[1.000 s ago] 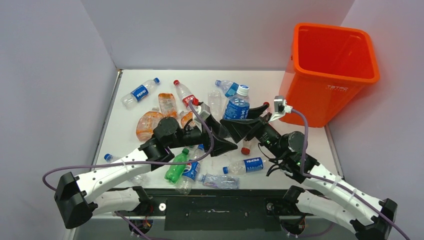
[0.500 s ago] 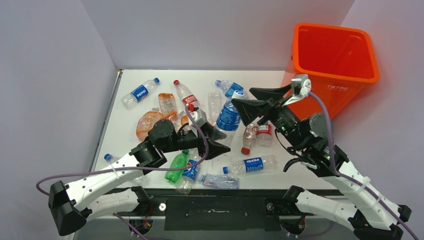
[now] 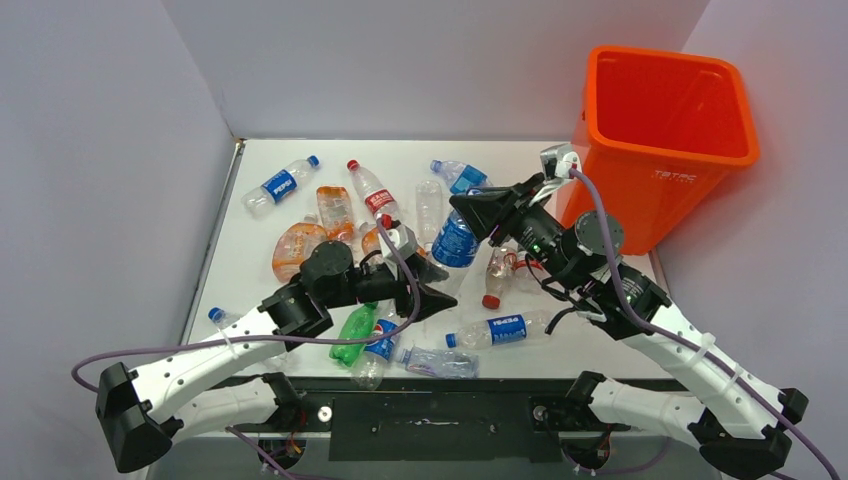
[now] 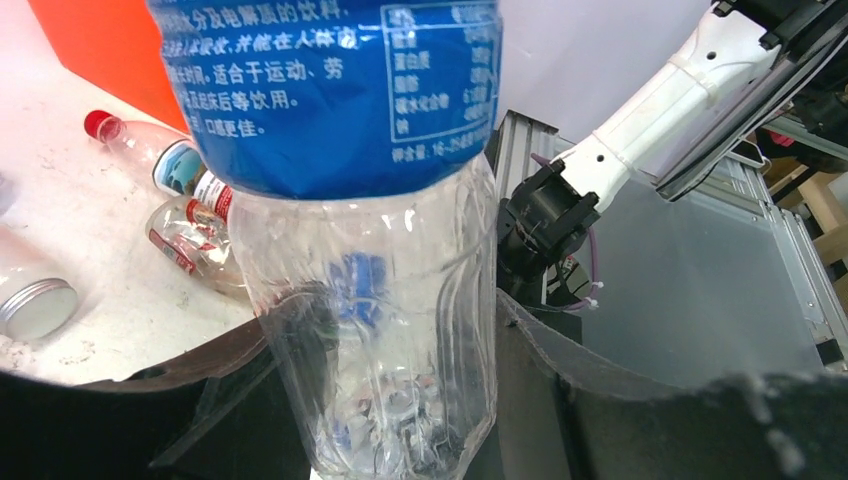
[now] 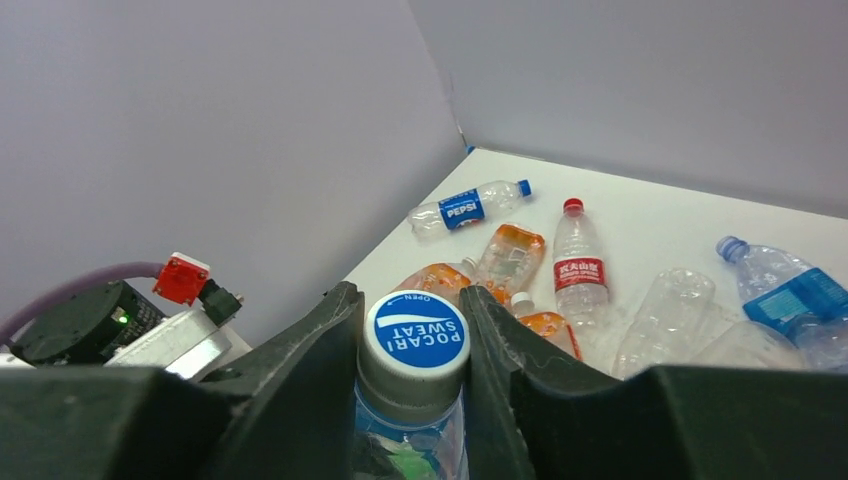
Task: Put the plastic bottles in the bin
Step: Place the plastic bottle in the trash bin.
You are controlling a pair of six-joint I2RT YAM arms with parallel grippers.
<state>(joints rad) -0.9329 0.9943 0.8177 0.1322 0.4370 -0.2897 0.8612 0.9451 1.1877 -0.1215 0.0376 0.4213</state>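
Bottle (image 3: 455, 240): blue-labelled, upright, left of the bin (image 3: 668, 150).
Left fingers (image 4: 560, 400): clamped on its base.
Right fingers (image 5: 300, 380): clenched around its cap.
Next: loosen base grip first, then carry over bin's rim.

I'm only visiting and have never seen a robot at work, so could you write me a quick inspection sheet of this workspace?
surface: white table, strewn with bottles.
job's things: orange bin upright at the far right corner, no bottle visible inside; blue-label bottle held between both pincers; green bottle and many others lie loose.
clutter: silver lid, small and round, on the table.
pincers: left pincer shut on the blue-label bottle's base; right pincer shut on its cap.
cables: left purple cable loops low near the loose bottles; right purple cable arches from the wrist.
surroundings: grey walls on three sides.
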